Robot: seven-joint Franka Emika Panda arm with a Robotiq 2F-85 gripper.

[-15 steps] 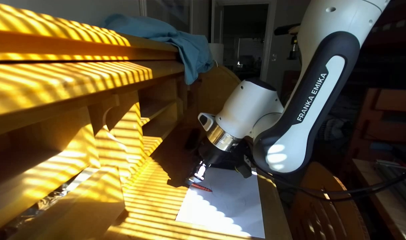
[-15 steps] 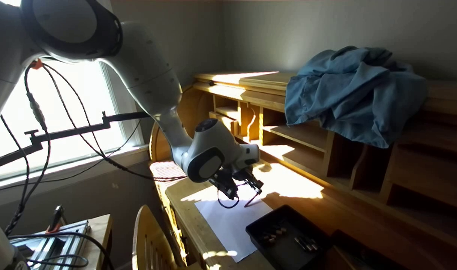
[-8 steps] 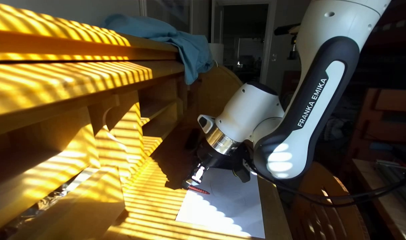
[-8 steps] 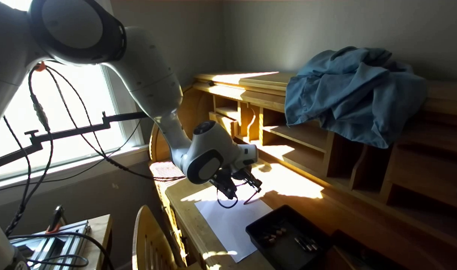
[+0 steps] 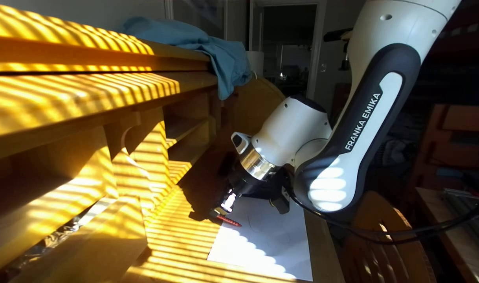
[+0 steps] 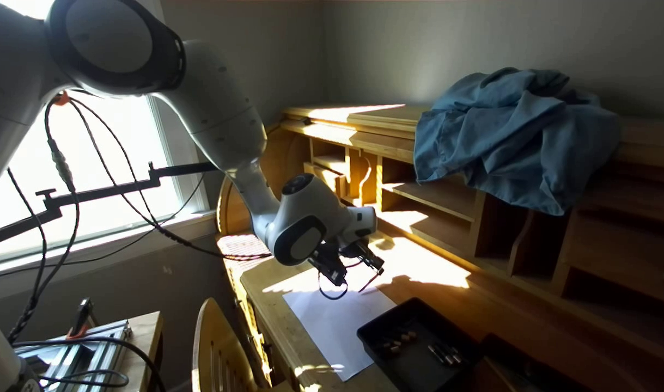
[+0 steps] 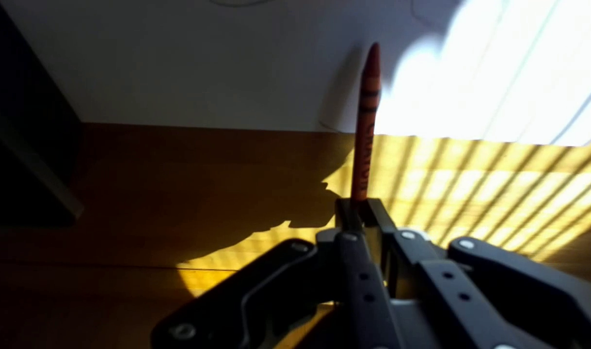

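Clamped on a slim red wax crayon (image 7: 366, 121), the black metal pincer (image 7: 360, 206) has rectangular white paper (image 7: 203, 77) below and ahead.

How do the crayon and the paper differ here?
The crayon is red and slender; the paper is white and broad. The crayon sits tilted, clamped in the gripper; the paper lies flat on the desk. The crayon bears printed lettering; the paper, faint thin lines. Both carry markings.
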